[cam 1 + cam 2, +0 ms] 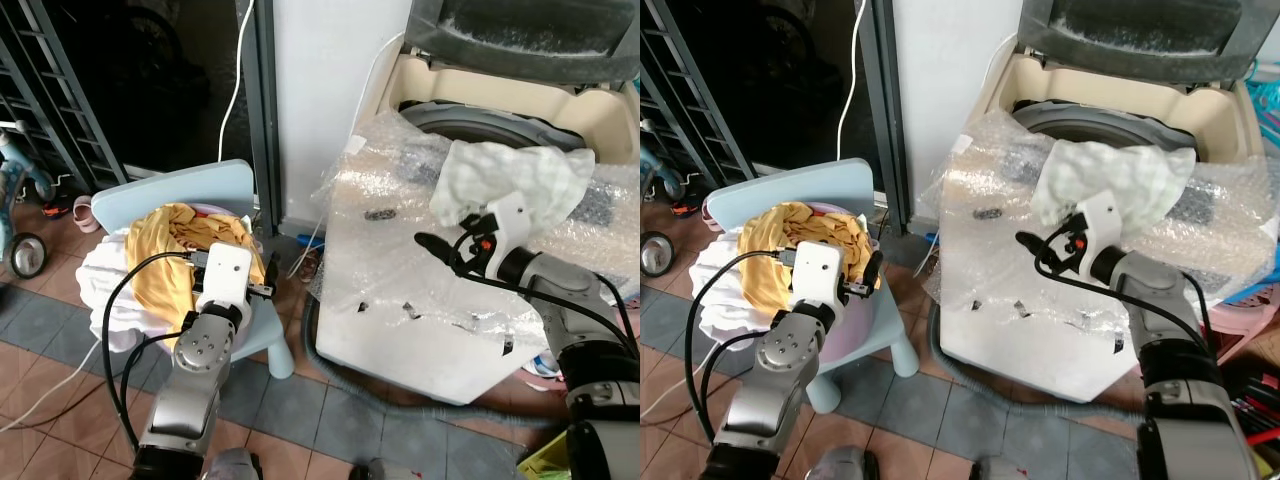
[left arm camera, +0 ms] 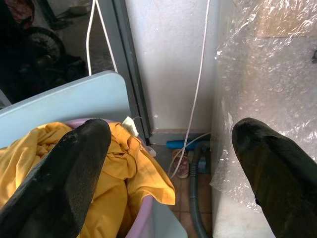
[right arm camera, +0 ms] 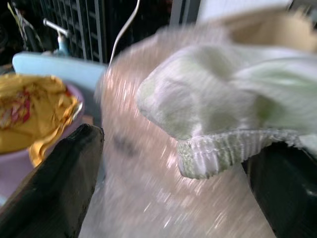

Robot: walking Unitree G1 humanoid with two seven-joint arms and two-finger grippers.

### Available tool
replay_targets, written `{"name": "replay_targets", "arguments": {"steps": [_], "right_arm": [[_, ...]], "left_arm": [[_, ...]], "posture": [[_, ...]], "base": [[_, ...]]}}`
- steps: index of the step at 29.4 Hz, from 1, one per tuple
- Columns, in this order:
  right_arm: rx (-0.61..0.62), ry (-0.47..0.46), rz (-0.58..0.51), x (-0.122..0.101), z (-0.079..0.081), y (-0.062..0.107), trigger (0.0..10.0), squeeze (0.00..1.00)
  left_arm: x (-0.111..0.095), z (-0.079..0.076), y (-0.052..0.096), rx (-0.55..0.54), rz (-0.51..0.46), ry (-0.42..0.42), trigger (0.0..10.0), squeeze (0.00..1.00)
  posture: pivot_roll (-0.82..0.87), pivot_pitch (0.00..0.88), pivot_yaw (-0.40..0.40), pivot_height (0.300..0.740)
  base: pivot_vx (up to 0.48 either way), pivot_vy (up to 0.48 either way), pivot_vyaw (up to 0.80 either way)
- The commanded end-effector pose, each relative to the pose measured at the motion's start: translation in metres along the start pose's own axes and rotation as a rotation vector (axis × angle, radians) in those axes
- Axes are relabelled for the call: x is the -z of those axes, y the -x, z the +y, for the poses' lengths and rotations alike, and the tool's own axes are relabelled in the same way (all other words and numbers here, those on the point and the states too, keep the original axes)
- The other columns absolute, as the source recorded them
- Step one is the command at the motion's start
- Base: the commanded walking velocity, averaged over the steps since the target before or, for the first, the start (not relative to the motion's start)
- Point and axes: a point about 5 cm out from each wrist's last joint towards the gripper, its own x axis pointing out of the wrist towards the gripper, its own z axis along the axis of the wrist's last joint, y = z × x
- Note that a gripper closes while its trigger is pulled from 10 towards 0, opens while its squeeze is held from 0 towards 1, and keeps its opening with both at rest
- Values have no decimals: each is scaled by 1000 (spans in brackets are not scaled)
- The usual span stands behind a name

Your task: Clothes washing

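Where the washer point(image 1: 470, 300) stands wrapped in bubble wrap point(image 1: 990, 250), its lid raised and its tub point(image 1: 500, 125) showing, the scene reads as follows.

Right claw point(image 1: 1032, 249): held out over the wrapped top of the washer, fingers spread wide in its wrist view, gripping nothing.

Pale cloth point(image 1: 510, 180): a whitish-green garment with an elastic hem, in the air above the bubble wrap; it moves along with the right claw, and its hem point(image 3: 223, 156) hangs between the two fingers in the right wrist view, against the right one.

Left claw point(image 2: 168, 163): over the basket, fingers wide apart and empty, pointing toward the wall and the gap beside the washer.

Yellow cloth point(image 1: 175, 260): heaped in a lilac basket point(image 2: 141, 220), spilling over its rim.

White cloth point(image 1: 105, 290): bunched on the basket's left side.

Chair point(image 1: 190, 190): light blue, carrying the basket, left of the washer.

Floor: tiled; a grey hose point(image 2: 194, 193) and a white cable point(image 2: 200, 74) run by the wall.
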Motion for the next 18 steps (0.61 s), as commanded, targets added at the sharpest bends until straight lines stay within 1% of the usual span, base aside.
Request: {"name": "replay_targets", "arguments": {"steps": [1, 2, 4, 6, 7, 8, 10, 11, 13, 14, 16, 17, 18], "right_arm": [[-54, 69, -85, -36, -6, 2, 10000, 1000], [-87, 76, -74, -39, -5, 3, 10000, 1000], [-185, 98, -20, -40, 0, 8, 10000, 1000], [-286, 134, 51, -36, 6, 17, 10000, 541], [-273, 133, 52, -35, 3, 16, 10000, 486], [-212, 152, 57, -34, -4, 13, 10000, 408], [-186, 173, 65, -34, -6, 11, 10000, 404], [-156, 185, 45, -37, -6, 5, 10000, 396], [-143, 184, 36, -39, -6, 3, 10000, 396], [-113, 196, 19, -41, -6, 0, 10000, 337], [-56, 215, -19, -46, -5, -6, 10000, 333], [11, 240, -60, -49, -2, -13, 10000, 357], [34, 234, -82, -50, 1, -17, 10000, 357]], "left_arm": [[-2, -1, -2, 5, -6, -4, 10000, 0], [-2, -1, -2, 5, -6, -4, 10000, 0], [-2, -1, -2, 6, -6, -4, 10000, 0], [-1, -2, -2, 6, -4, -2, 10000, 0], [-1, -2, -1, 5, -3, -2, 10000, 0], [-1, -2, -2, 5, -2, -2, 10000, 0], [-1, -2, -2, 7, -3, -2, 10000, 0], [-2, -2, -2, 8, -5, -3, 10000, 0], [-2, -2, -2, 8, -6, -3, 10000, 0], [-2, -2, -2, 7, -7, -3, 10000, 0], [-2, -1, -3, 2, -8, -2, 10000, 0], [-3, 0, -3, -2, -14, 0, 10000, 0], [-5, 0, -3, -6, -21, 0, 10000, 0]], "posture": [[-57, 0, -32, 740], [-57, 0, -32, 740], [-58, 0, -34, 740], [-58, 0, -34, 740], [-58, 0, -34, 740], [-58, 0, -34, 740], [-57, 0, -32, 740], [-57, 0, -32, 740], [-57, 0, -32, 740], [-57, 0, -32, 740], [-53, 0, -35, 740], [-51, 0, -33, 740], [-51, 2, -30, 740]], "base": [[0, 0, 0], [0, 0, 0], [0, 0, 0], [0, 0, 0], [0, 0, 0], [0, 0, 0], [0, 0, 0], [0, 0, 0], [0, 0, 0], [0, 0, 0], [0, 0, 0], [0, 0, 0], [0, 0, 0]]}}
